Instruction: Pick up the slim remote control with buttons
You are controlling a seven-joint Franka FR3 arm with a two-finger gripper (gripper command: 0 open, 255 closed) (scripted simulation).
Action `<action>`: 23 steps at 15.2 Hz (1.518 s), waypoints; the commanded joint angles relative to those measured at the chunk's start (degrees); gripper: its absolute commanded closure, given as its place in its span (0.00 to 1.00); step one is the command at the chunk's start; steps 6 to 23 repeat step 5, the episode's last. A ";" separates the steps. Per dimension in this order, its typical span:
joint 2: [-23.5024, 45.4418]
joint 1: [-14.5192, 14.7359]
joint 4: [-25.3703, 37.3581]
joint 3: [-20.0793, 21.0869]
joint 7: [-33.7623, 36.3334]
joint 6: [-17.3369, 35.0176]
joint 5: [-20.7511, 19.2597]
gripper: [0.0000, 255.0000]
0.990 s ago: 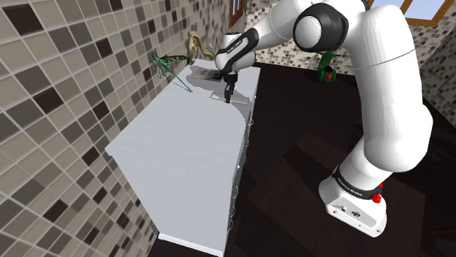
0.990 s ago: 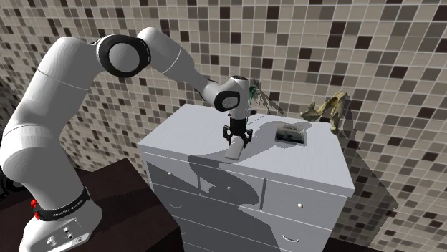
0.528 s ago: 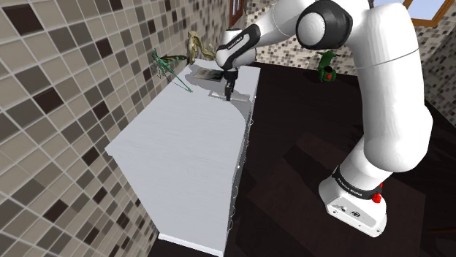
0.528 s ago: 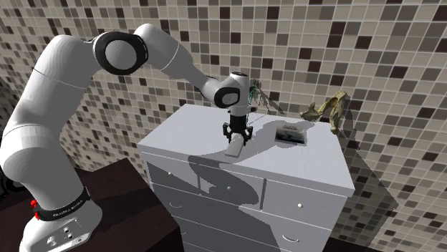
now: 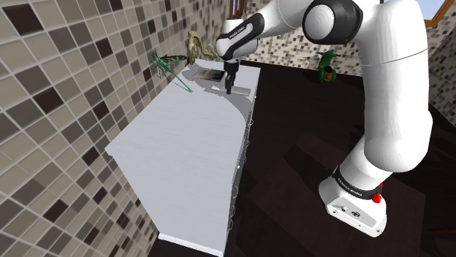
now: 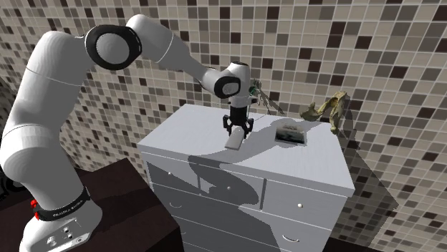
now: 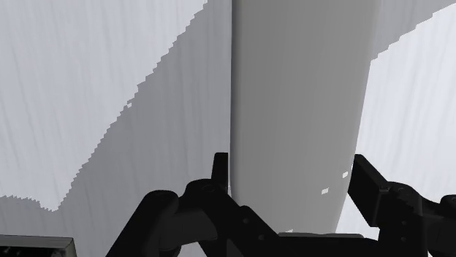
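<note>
The remote (image 7: 296, 109) is drawn as a plain light-grey slim slab with no buttons visible. My gripper (image 7: 292, 179) is shut on it, with a black finger pressed against each long side. In the shoulder view the gripper (image 5: 229, 87) points straight down over the far end of the white dresser top (image 5: 183, 153), near its front edge, and the remote (image 5: 240, 88) hangs at its tips. In the second exterior view the remote (image 6: 233, 141) hangs tilted under the gripper (image 6: 236, 132), a little above the dresser top (image 6: 186, 136) and its own shadow.
A small dark flat box (image 6: 290, 133) lies on the dresser just beyond the gripper. A green insect-like figure (image 6: 259, 97) and a tan figure (image 6: 326, 111) stand by the tiled wall. A green object (image 5: 326, 68) sits on the dark floor behind the arm.
The arm has risen and carried the remote up off the dresser top. The hand has not shifted sideways toward the dark box.
</note>
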 commanded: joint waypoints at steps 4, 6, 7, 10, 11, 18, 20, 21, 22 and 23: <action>-1.85 0.20 0.50 -0.22 0.24 -2.32 -0.36 1.00; -1.84 0.20 0.50 -0.22 0.24 -2.33 -0.36 1.00; -1.84 0.20 0.50 -0.22 0.24 -2.33 -0.36 1.00; -1.84 0.20 0.50 -0.22 0.24 -2.33 -0.36 1.00; -1.84 0.20 0.50 -0.22 0.24 -2.33 -0.36 1.00; -1.84 0.20 0.50 -0.22 0.24 -2.33 -0.36 1.00; -1.84 0.20 0.50 -0.22 0.24 -2.33 -0.36 1.00; -1.84 0.20 0.50 -0.22 0.24 -2.33 -0.36 1.00; -1.84 0.20 0.50 -0.22 0.24 -2.33 -0.36 1.00; -1.84 0.20 0.50 -0.22 0.24 -2.33 -0.36 1.00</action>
